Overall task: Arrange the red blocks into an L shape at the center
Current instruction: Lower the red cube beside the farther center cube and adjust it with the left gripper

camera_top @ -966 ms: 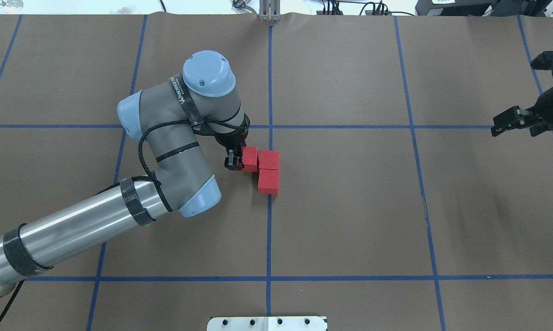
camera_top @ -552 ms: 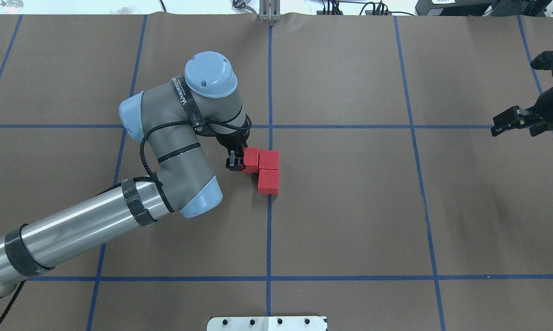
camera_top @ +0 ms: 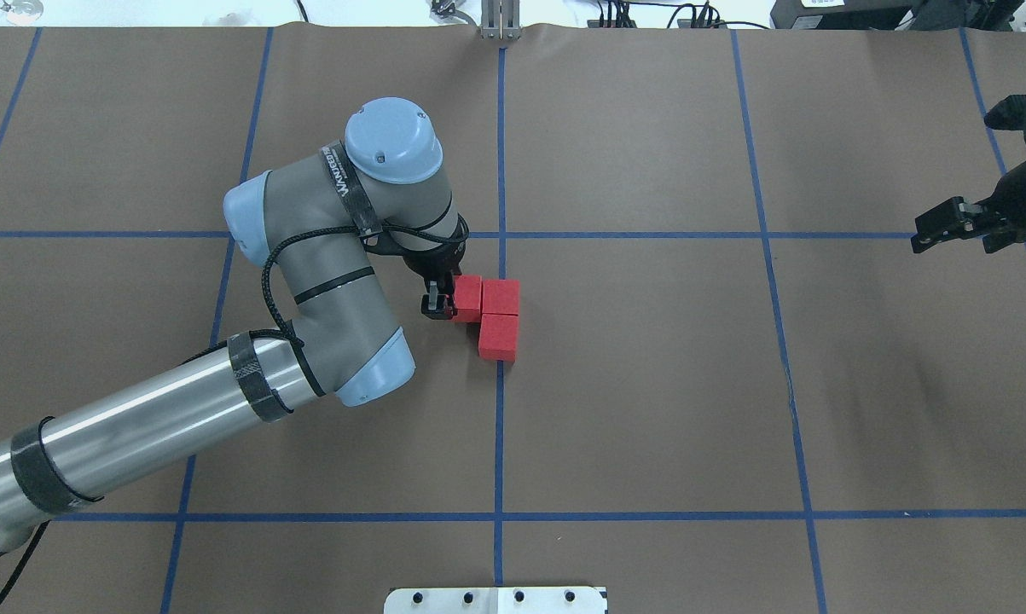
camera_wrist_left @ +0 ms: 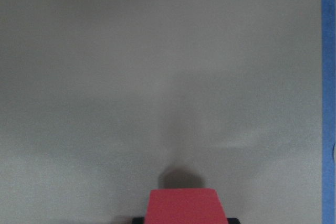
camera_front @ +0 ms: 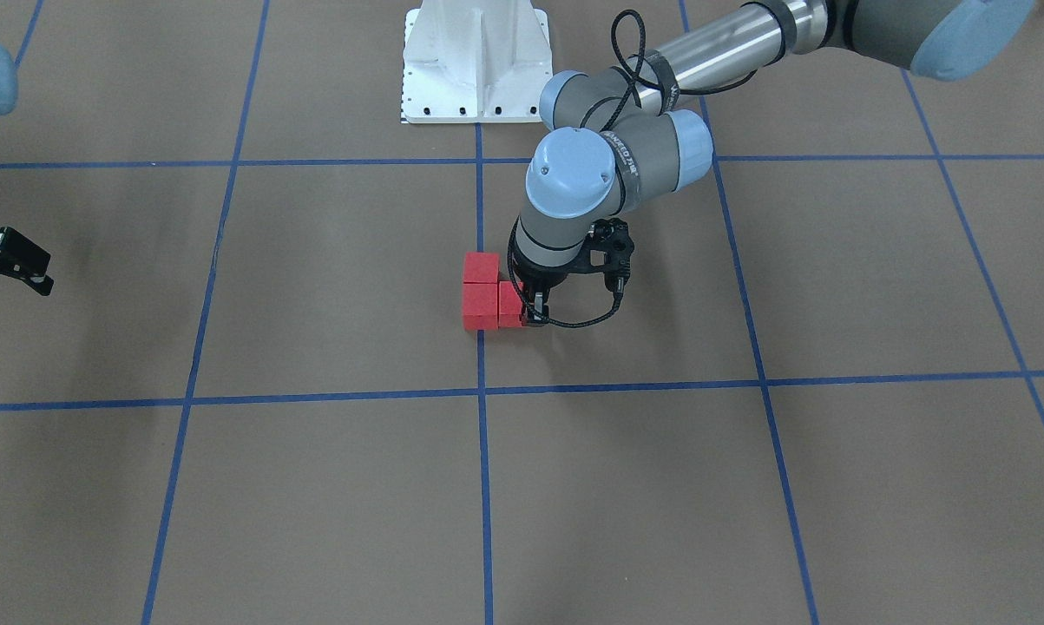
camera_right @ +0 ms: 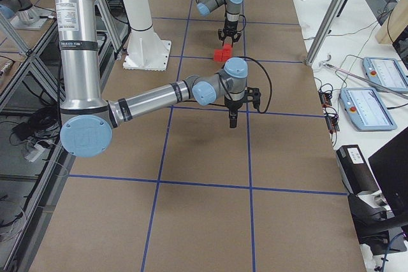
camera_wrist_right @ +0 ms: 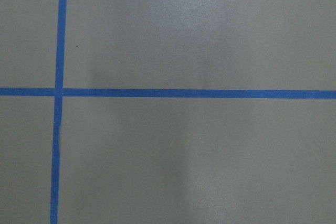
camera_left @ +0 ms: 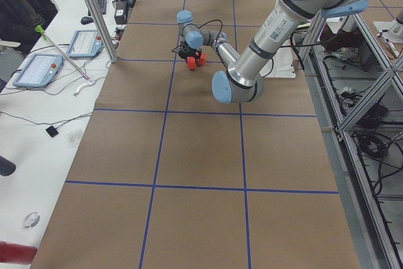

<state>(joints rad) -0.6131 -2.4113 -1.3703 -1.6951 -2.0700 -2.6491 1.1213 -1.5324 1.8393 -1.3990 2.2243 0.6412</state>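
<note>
left claw clenched on third of the red blocks | nudged closer, now touching corner block | L at center looks near done | right claw released, idle

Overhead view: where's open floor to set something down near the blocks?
Bare brown floor right of the red blocks, across to the right gripper, and below them to the white base plate. Crowded on their left: the left gripper and its arm.

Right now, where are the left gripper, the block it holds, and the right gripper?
left gripper [camera_top: 441, 300], overhead exterior, between fingertips.
held red block [camera_top: 467, 298], overhead exterior, top face.
right gripper [camera_top: 935, 230], overhead exterior, between fingertips.
</note>
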